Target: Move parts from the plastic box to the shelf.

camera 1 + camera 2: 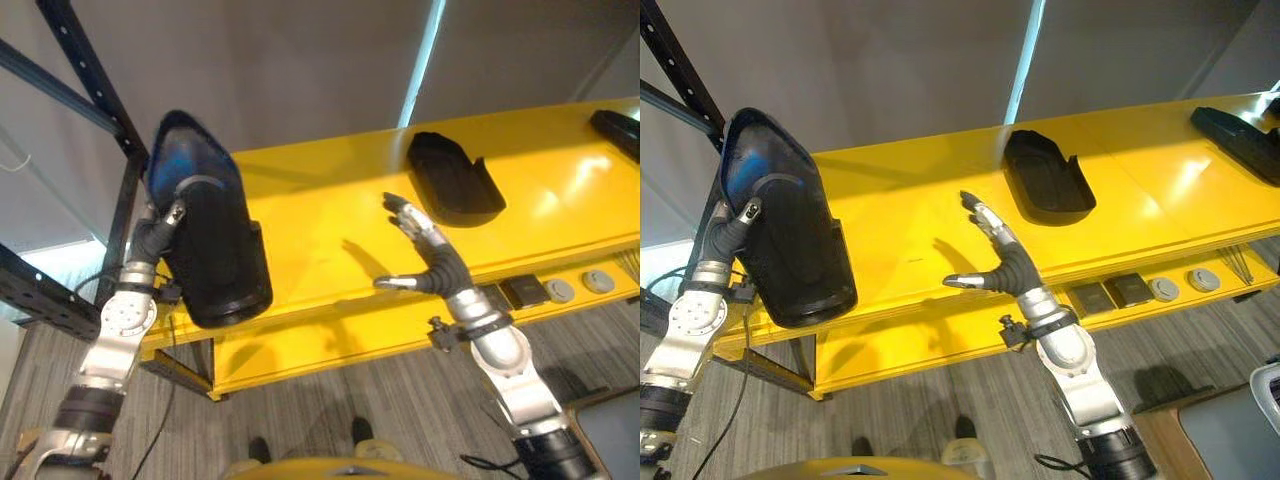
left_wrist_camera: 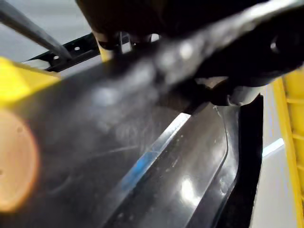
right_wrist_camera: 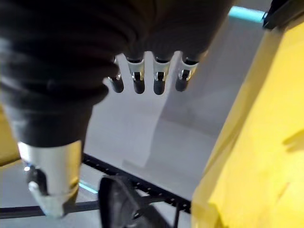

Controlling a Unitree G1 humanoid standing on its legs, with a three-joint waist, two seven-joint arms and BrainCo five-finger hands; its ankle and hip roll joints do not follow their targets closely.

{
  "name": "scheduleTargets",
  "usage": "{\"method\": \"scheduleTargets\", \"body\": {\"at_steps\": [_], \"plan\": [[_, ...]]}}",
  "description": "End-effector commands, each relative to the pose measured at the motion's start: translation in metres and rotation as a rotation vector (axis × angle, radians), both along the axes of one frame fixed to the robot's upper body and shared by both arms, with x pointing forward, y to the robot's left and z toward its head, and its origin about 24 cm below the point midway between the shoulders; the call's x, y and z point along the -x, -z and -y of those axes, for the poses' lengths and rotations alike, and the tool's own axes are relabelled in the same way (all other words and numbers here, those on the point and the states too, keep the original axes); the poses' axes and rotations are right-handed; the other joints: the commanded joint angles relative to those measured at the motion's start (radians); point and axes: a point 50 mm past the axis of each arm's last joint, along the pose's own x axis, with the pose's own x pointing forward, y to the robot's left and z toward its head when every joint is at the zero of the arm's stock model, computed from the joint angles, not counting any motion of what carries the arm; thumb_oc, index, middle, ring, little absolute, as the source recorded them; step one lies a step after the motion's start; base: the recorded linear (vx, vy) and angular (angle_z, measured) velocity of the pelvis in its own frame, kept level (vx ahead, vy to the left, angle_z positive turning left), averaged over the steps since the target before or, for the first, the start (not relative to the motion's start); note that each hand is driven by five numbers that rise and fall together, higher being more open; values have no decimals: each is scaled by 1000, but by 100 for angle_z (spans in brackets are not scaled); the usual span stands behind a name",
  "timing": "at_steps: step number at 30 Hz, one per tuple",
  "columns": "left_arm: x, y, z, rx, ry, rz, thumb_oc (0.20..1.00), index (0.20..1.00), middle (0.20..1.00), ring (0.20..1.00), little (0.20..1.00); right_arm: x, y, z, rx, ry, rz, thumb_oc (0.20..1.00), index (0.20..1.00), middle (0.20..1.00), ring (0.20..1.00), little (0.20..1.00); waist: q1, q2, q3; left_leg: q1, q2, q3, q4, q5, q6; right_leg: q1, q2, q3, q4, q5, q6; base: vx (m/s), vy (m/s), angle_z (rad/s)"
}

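My left hand (image 1: 155, 238) grips a large black moulded part (image 1: 215, 250) by its edge and holds it tilted above the left end of the yellow shelf (image 1: 330, 220). Seen from the left wrist, the part's glossy surface (image 2: 180, 171) is very close. A second black part (image 1: 452, 178) lies on the shelf top near the middle, and a third (image 1: 618, 130) at the far right. My right hand (image 1: 435, 262) hovers over the shelf's front edge, open and holding nothing, its fingers (image 3: 137, 78) straight and the thumb spread.
A black perforated rack upright (image 1: 90, 90) stands left of the shelf, close behind the held part. On the lower yellow level sit dark square pieces (image 1: 1110, 293) and round grey discs (image 1: 1160, 290). Grey carpet lies below.
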Motion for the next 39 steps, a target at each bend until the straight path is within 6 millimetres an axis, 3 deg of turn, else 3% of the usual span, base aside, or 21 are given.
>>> {"method": "scheduleTargets", "body": {"at_steps": [1,7,13,21,25,29,30,31,32,39], "plan": [[-37,-46,1,12,19,110,200,200,200,200,200,5,-40,-20,-113,-184,154,1000,1000,1000,1000,1000,-5,-2,10,35,31,12,1,-115,-4,-8,13,-25,2,-103,13,-166,-32,3],[-81,-97,9,-12,20,154,200,200,200,200,200,7,-55,-55,-178,-421,170,1000,1000,1000,1000,1000,-20,15,72,-80,39,0,1,-64,-16,-114,24,-33,2,-75,13,-145,-37,13],[-104,-150,7,-167,-33,176,200,200,200,200,200,9,-55,-76,-189,-541,151,1000,1000,1000,1000,1000,-32,30,116,-168,50,-11,1,-27,-28,-196,31,-39,2,-51,22,-68,-32,2],[-113,-151,3,-296,-113,103,200,200,200,200,200,12,-47,-79,-152,-570,111,1000,1000,1000,1000,1000,-33,37,130,-177,56,-6,1,-20,-31,-204,34,-40,2,-55,26,7,-13,-3],[-113,-131,-12,-368,-170,3,200,200,200,200,200,14,-43,-71,-141,-556,95,1000,1000,1000,1000,1000,-31,40,142,-165,59,-3,1,-22,-31,-195,34,-41,2,-60,23,-2,-2,1],[-111,-124,-12,-369,-163,-12,200,200,200,200,200,13,-41,-67,-149,-536,84,1000,1000,1000,1000,1000,-32,38,142,-163,62,-4,1,-23,-32,-193,35,-46,2,-63,22,-9,-19,5],[-111,-118,-10,-362,-158,-18,749,749,749,749,749,12,-40,-67,-153,-531,78,1000,1000,1000,1000,1000,-34,36,141,-163,62,-4,1,-25,-32,-192,37,-45,2,-65,21,-7,-12,7],[-111,-118,-10,-362,-158,-18,912,912,912,912,912,13,-39,-67,-153,-531,78,1000,1000,1000,1000,1000,-34,36,141,-163,62,-4,1,-25,-32,-192,37,-45,2,-65,21,-10,-5,6],[-111,-115,-8,-358,-150,-21,1000,1000,1000,1000,1000,12,-39,-66,-156,-528,74,1000,1000,1000,1000,1000,-36,36,141,-162,62,-3,1,-26,-32,-191,37,-44,2,-65,19,0,0,0],[-112,-114,-1,-337,-156,14,1000,1000,1000,1000,1000,13,-34,-65,-151,-512,60,1000,1000,1000,1000,1000,-44,33,134,-149,63,2,1,-33,-31,-182,38,-40,2,-68,18,0,0,0]]}}
